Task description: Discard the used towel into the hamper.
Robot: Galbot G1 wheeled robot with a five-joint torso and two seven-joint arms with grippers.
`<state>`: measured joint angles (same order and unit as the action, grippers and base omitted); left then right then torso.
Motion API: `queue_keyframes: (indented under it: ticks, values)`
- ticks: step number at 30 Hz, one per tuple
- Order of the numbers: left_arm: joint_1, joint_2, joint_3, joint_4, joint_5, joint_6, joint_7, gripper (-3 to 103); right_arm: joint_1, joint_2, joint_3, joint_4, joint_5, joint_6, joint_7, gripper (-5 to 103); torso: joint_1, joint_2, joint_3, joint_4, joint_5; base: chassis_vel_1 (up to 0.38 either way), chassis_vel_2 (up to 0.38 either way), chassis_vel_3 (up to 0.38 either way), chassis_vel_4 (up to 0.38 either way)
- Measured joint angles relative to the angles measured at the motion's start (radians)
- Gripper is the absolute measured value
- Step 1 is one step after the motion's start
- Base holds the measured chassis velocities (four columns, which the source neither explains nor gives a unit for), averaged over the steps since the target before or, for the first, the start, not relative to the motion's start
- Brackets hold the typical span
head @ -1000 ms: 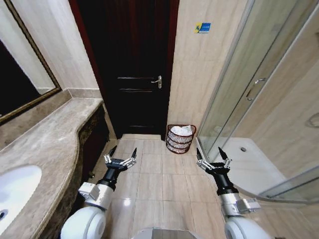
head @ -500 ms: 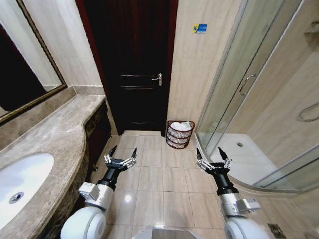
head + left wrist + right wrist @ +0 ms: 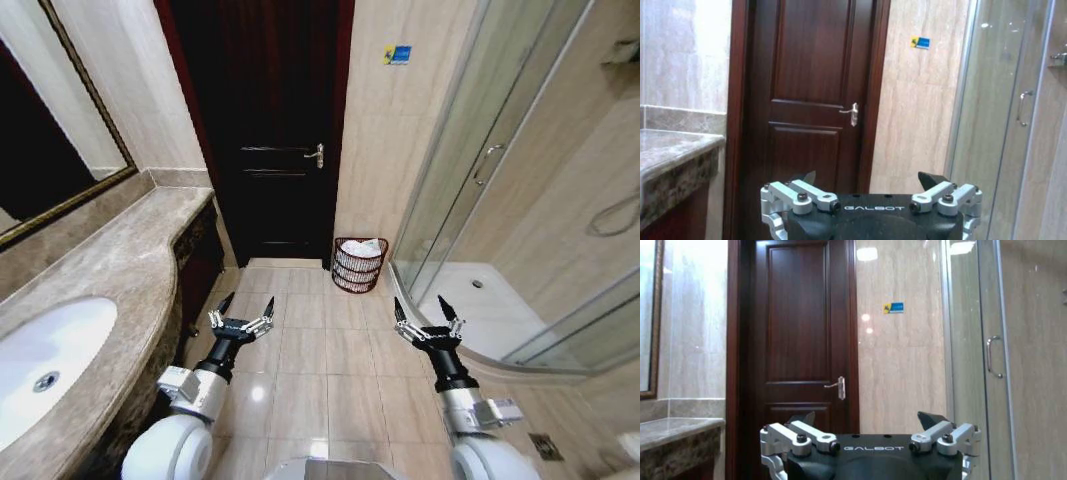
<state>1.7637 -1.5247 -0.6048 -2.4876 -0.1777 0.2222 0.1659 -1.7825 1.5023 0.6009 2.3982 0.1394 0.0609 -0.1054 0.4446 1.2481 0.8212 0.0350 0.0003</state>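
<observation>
Hamper (image 3: 359, 264) at frame centre on the floor beside the dark door (image 3: 268, 120), white towel (image 3: 365, 247) inside, left gripper (image 3: 240, 318) and right gripper (image 3: 428, 320) low in frame, jaws apart, empty

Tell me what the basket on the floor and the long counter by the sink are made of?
The hamper looks like thin metal wire, painted dark red-brown: you can see through its stacked rings to something white inside. The counter looks like polished stone, maybe marble: it is beige-brown, mottled with veins, and a bit shiny. It could be imitation stone.
</observation>
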Motion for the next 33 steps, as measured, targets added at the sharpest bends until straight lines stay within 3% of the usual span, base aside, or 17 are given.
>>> queue_keyframes:
  ticks: [3, 6, 33]
  values:
    - [0.000, 0.000, 0.000, 0.000, 0.000, 0.000, 0.000, 100, 0.000, 0.000, 0.000, 0.000, 0.000, 0.000, 0.000, 100, -0.001, 0.001, 0.000, 0.0007, -0.0006, 0.152, -0.107, -0.149, 0.142]
    - [0.000, 0.000, 0.000, 0.000, 0.000, 0.000, 0.000, 100, 0.000, 0.000, 0.000, 0.000, 0.000, 0.000, 0.000, 100, 0.000, 0.001, 0.000, -0.0001, 0.0000, 0.016, -0.019, -0.069, 0.015]
    - [0.000, 0.000, 0.000, 0.000, 0.000, 0.000, 0.000, 100, 0.000, 0.000, 0.000, 0.000, 0.000, 0.000, 0.000, 100, 0.001, 0.000, 0.000, 0.0002, -0.0003, -0.012, 0.005, 0.014, -0.008]
